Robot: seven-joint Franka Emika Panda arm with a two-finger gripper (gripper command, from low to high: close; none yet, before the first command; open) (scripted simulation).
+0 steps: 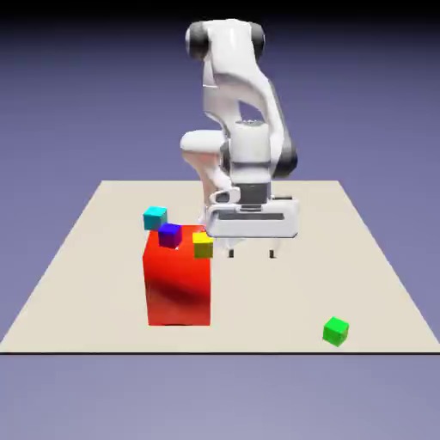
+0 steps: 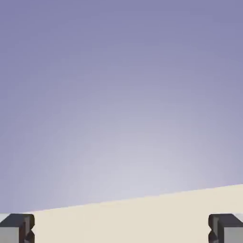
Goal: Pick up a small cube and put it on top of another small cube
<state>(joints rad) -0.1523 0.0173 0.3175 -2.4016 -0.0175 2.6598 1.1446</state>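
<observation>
The small green cube [image 1: 335, 331] lies on the beige table [image 1: 369, 258] near its front edge, at the exterior view's right. My gripper [image 1: 252, 253] hangs open above the table's middle, well behind and to the left of that cube, with nothing between its fingers. In the hand view the two grey fingertips [image 2: 18, 228] sit wide apart at the bottom corners over a strip of bare table [image 2: 133, 220] and backdrop; no cube shows there.
A big red block [image 1: 178, 279] stands just left of the gripper, with a purple cube [image 1: 170, 235] on top of it. A yellow cube [image 1: 203, 245] sits at the block's right top edge and a cyan cube [image 1: 155, 217] behind its left corner.
</observation>
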